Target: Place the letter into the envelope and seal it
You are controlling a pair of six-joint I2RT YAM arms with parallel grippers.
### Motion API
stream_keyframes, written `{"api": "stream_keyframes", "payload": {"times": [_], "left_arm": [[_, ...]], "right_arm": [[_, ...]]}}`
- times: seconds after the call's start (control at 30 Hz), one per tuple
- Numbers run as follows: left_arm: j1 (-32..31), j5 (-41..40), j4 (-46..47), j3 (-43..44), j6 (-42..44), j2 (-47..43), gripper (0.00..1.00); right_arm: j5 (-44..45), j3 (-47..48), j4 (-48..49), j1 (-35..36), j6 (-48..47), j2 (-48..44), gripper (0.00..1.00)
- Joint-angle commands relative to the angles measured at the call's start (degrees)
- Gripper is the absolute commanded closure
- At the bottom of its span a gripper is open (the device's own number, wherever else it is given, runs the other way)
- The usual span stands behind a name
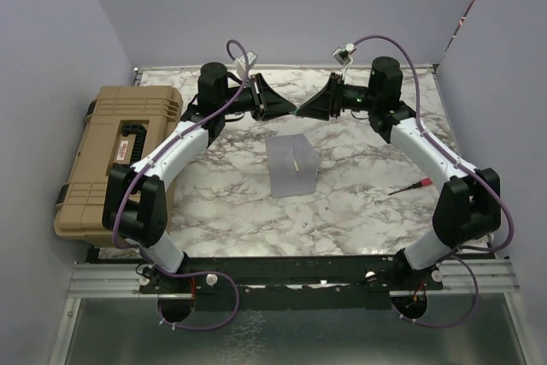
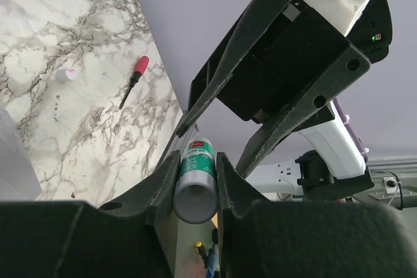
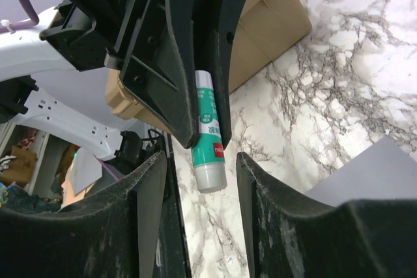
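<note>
Left gripper (image 2: 197, 164) clamped on a glue stick (image 3: 208, 128) above the far centre of the table (image 1: 222, 203), right gripper (image 3: 201, 167) facing it, jaws apart either side of the stick's end without touching, grey envelope (image 1: 292, 166) flat mid-table, screwdriver (image 1: 408, 186) right

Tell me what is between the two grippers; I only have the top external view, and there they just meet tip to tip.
Observer: The left gripper is shut on a green-and-white glue stick, clear in the left wrist view.
Operator: Does the other arm have it too?
Observer: Not yet. The right wrist view shows the right gripper open, a finger on each side of the stick's pale end, gaps both sides.
</note>
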Motion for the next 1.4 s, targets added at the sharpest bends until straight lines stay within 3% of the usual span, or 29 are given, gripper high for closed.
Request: {"api": "stream_keyframes", "payload": {"times": [0.0,0.1,0.43,0.47,0.6,0.67,0.77,0.87,0.97,1.17,1.27,1.37], "left_arm": [[-0.3,1.6,2.2,1.2,-0.5,0.0,1.0],[-0.3,1.4,2.4,0.8,-0.5,-0.3,1.0],[-1.0,1.6,3.9,1.0,-2.4,-1.3,1.0],[-1.0,1.4,4.0,0.8,-2.5,-1.4,0.96],[-0.9,-1.3,6.5,0.9,-3.2,-1.9,0.48],[-1.0,-4.0,10.2,1.7,-4.5,-1.6,0.35],[-1.0,-9.4,15.8,2.7,-6.5,-0.9,0.29],[-1.7,-16.4,20.9,1.6,-6.7,-1.1,0.28],[-3.2,-21.6,26.7,0.2,-6.8,-0.4,0.29],[-6.5,-21.3,32.8,2.9,-7.1,4.4,0.32],[-7.7,-21.9,37.0,2.9,-8.0,5.4,0.41],[-8.6,-22.8,38.6,2.1,-7.8,5.4,0.56]], "right_arm": [[-1.8,2.5,-5.1,0.7,-4.0,0.8,0.48],[-1.9,2.8,-7.1,1.1,-5.5,0.8,0.5],[-0.5,-0.1,1.2,1.3,1.4,-0.6,0.91],[0.6,-0.6,2.4,1.3,2.4,-0.9,0.94],[6.7,-4.9,11.5,1.4,10.0,-3.5,1.0],[11.5,-7.6,15.9,1.3,14.3,-5.1,1.0],[22.9,-11.5,18.9,1.4,18.8,-9.0,1.0],[31.4,-14.8,21.2,1.3,21.9,-12.6,1.0],[32.9,-14.0,19.9,1.3,23.1,-13.1,1.0],[32.3,-13.2,22.4,1.4,27.8,-12.0,1.0],[32.6,-12.8,22.8,1.4,29.5,-11.8,1.0],[33.3,-13.2,23.0,1.3,30.7,-12.2,1.0]]}}
